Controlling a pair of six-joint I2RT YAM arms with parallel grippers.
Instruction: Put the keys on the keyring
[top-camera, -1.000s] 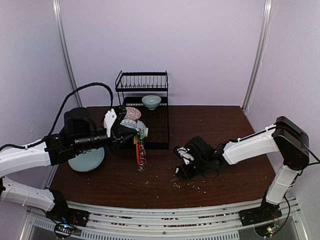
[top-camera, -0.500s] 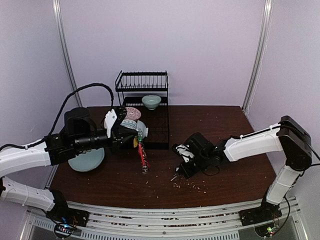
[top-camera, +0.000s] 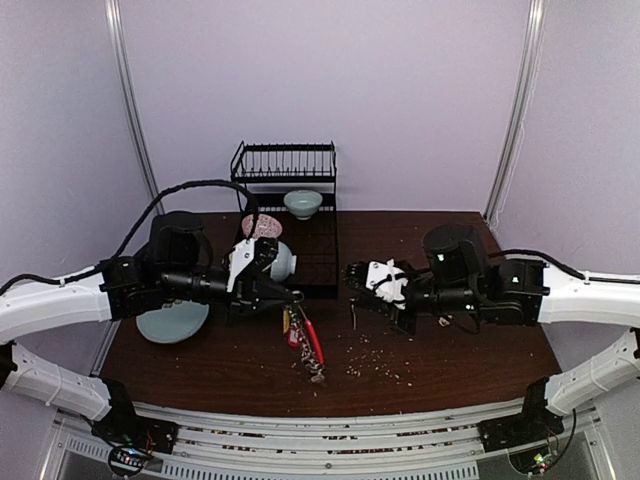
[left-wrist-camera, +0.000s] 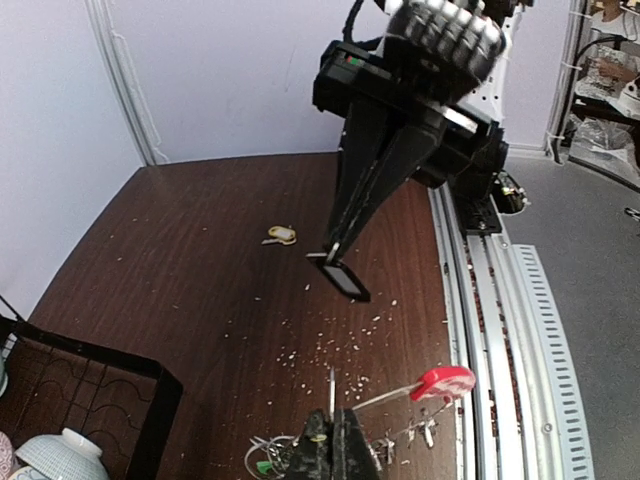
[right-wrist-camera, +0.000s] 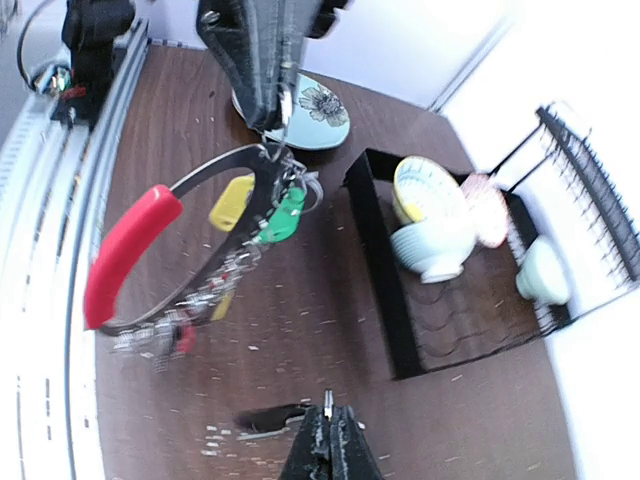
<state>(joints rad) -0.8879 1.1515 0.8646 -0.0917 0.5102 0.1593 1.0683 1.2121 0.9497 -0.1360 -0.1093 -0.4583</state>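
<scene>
Keyring (right-wrist-camera: 128, 248) had a red strap, a yellow tag (right-wrist-camera: 232, 200), a green tag (right-wrist-camera: 284, 214) and a silvery ring. Dark-headed key (left-wrist-camera: 347, 281) had a silvery blade; loose key (left-wrist-camera: 281, 234) was yellowish. Table (left-wrist-camera: 180, 270) was dark brown, flecked pale. Rack (top-camera: 285, 160) was black. Plate (right-wrist-camera: 325, 125) was pale blue with a dark flower print. Bowl (top-camera: 302, 203) was mint.

Worktop (top-camera: 450, 250): dark wood grain, matt, gritty with pale crumbs. Keyring (top-camera: 311, 343): thin bright metal wire, glossy red plastic sleeve, green and yellow plastic tags. Key (left-wrist-camera: 345, 282): dark matt head. Dish rack (top-camera: 284, 162): black coated wire. Bowl (top-camera: 302, 203): smooth glossy glaze.
</scene>
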